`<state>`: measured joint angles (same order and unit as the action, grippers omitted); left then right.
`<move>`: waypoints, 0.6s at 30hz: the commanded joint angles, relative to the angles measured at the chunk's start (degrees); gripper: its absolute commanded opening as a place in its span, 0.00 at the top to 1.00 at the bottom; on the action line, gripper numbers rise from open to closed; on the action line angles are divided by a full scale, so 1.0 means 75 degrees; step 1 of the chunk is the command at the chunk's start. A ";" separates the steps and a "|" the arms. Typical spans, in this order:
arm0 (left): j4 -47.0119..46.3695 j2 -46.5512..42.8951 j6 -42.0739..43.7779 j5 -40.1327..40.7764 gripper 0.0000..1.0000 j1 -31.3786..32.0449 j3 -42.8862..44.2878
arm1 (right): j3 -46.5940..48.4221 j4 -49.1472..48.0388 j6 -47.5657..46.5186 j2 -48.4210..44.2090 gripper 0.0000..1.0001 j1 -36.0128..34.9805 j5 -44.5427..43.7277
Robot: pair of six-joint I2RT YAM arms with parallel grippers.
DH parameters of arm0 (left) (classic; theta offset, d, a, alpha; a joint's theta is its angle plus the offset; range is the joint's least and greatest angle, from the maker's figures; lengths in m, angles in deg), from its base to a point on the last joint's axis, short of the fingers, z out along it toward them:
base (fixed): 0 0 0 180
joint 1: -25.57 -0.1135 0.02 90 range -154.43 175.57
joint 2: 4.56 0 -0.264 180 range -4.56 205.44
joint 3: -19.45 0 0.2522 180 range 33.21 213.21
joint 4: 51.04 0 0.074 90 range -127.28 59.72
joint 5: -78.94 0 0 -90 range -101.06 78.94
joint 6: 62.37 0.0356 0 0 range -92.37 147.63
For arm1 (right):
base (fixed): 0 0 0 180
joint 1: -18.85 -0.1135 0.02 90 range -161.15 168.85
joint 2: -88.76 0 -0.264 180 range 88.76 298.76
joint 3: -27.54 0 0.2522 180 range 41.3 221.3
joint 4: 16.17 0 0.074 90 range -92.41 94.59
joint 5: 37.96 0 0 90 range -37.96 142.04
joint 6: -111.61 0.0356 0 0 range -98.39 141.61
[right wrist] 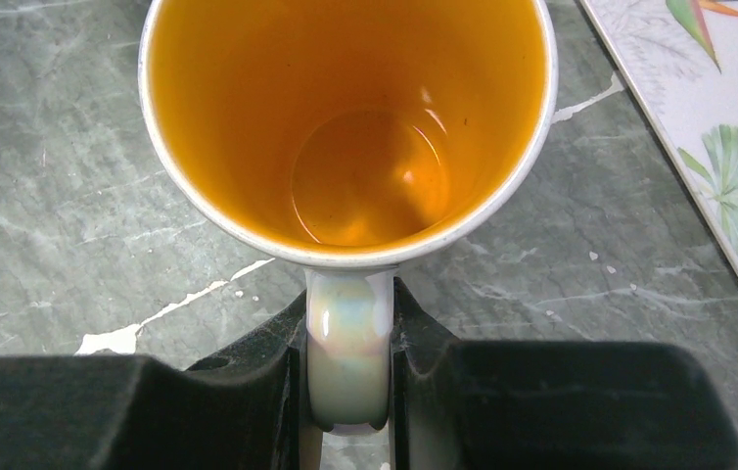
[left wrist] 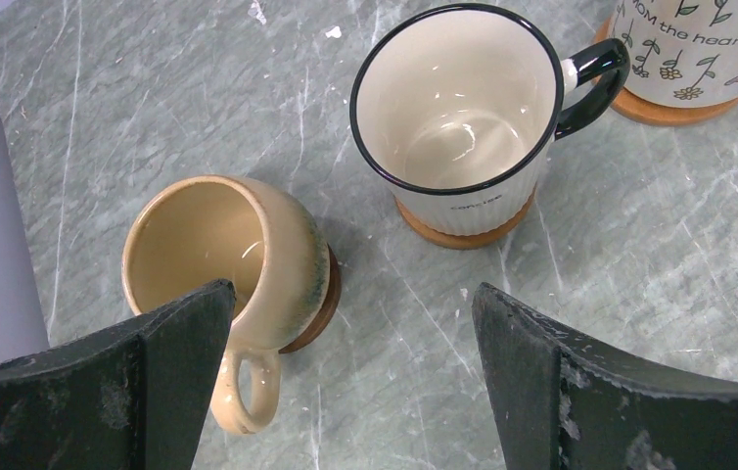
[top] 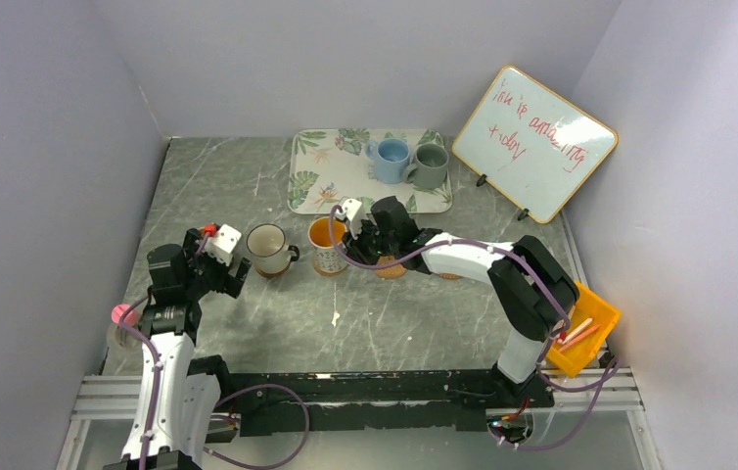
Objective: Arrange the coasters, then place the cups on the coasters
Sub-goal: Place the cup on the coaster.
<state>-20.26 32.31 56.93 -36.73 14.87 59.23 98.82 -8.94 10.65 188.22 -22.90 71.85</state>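
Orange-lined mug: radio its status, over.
Right gripper jaws shut on orange-lined mug handle. Mug on coaster. Left gripper jaws open by tan mug. Nothing blocking.

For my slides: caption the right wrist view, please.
Right gripper shut on the handle of the orange-lined mug, leaf tray at right.

that orange-lined mug [right wrist: 345,127] ahead of my right fingers [right wrist: 561,401] is glossy glazed ceramic, handle kinda pearly. fingers are scuffed matt black plastic. under my left gripper [left wrist: 350,304]: marble-look table [left wrist: 130,88], smooth wooden coaster [left wrist: 463,233]
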 commanded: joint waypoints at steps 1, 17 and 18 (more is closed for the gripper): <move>-0.0206 -0.0087 0.0043 -0.0210 0.04 -0.0038 -0.0030 | 0.0089 -0.1345 -0.0072 -0.0223 1.00 0.0010 0.0250; -0.0183 -0.0087 0.0066 -0.0267 0.04 -0.0051 -0.0034 | 0.0158 -0.1169 -0.0283 -0.0092 1.00 0.0006 0.0358; -0.0183 -0.0081 0.0069 -0.0267 0.04 -0.0056 -0.0030 | 0.0168 -0.1159 -0.0284 -0.0084 1.00 0.0014 0.0364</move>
<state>-20.26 32.28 56.93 -36.77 14.87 59.18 98.51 -9.61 9.62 188.41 -22.90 72.14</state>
